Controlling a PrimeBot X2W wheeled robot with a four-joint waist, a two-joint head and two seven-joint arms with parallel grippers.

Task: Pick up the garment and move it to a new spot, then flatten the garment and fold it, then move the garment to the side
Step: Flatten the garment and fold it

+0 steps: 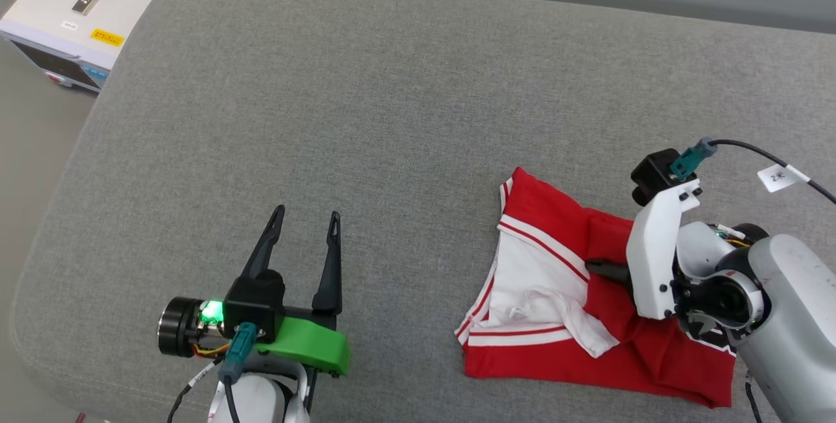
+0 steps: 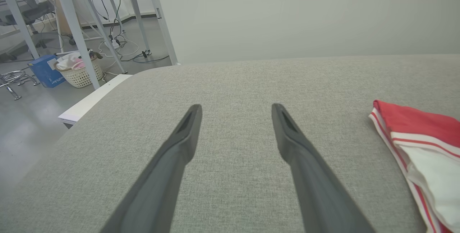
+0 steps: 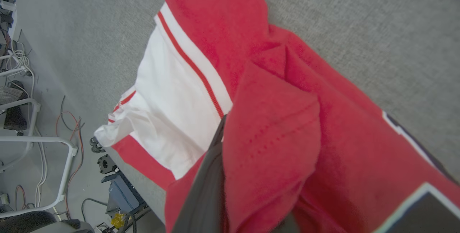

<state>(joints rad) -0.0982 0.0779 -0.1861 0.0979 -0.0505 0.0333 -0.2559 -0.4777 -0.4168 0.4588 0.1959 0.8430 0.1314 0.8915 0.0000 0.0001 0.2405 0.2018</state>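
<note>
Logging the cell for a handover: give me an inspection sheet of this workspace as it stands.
Surface: grey fabric cushion, rounded corners.
Job's things: garment, red and white, crumpled at the cushion's right, not flattened.
Clutter: nothing seen.
Grippers: left gripper open, empty, over bare cushion; right gripper jaws shut on a red fold of the garment.
Cables: tagged black cable at the right wrist; floor cables.
Surroundings: white instrument box beyond the cushion's left corner; wicker basket, blue box, metal frame legs.
</note>
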